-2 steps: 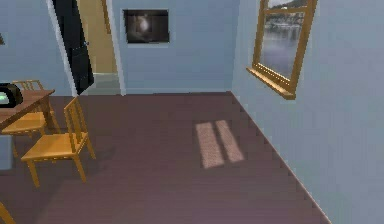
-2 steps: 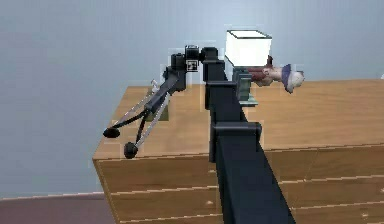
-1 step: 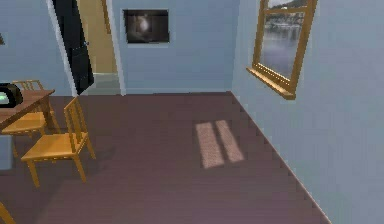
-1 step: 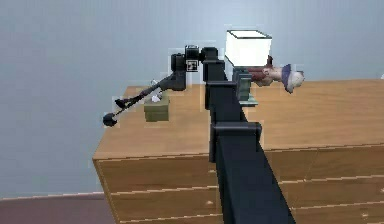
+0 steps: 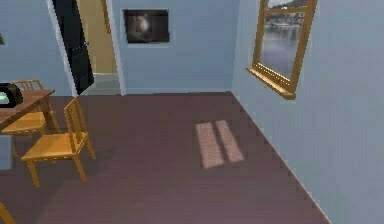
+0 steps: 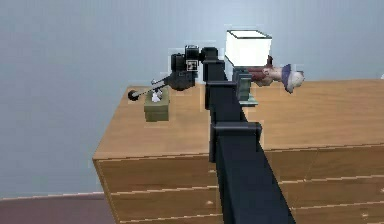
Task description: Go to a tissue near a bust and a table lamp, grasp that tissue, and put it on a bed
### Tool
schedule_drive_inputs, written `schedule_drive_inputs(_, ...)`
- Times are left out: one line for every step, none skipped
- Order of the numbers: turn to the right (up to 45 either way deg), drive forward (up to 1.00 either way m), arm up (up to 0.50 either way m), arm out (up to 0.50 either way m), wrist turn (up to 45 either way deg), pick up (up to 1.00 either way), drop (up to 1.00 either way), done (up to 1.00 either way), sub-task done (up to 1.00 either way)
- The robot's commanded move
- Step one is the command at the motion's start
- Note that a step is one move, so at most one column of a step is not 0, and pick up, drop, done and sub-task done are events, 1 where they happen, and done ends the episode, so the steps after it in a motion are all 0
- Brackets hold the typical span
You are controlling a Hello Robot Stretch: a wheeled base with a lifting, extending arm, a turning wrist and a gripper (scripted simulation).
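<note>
Arm side view — gripper (image 6: pixel 146 93) near tissue box (image 6: pixel 156 110) on dresser (image 6: pixel 320 118).

Matt wood dresser (image 6: pixel 330 115), matt blk arm (image 6: pixel 238 160)

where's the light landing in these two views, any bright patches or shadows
Forward view: a pale two-strip patch of light lies on the dark floor, not far from the window. Arm side view: the white shade of the table lamp is brightest, and the arm reads dark against the lit wooden dresser top.
</note>
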Motion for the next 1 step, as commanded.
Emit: schedule_drive_inputs(0.0, 0.00, 0.00, 0.00, 18.0, 0.00, 0.00, 0.00, 0.00)
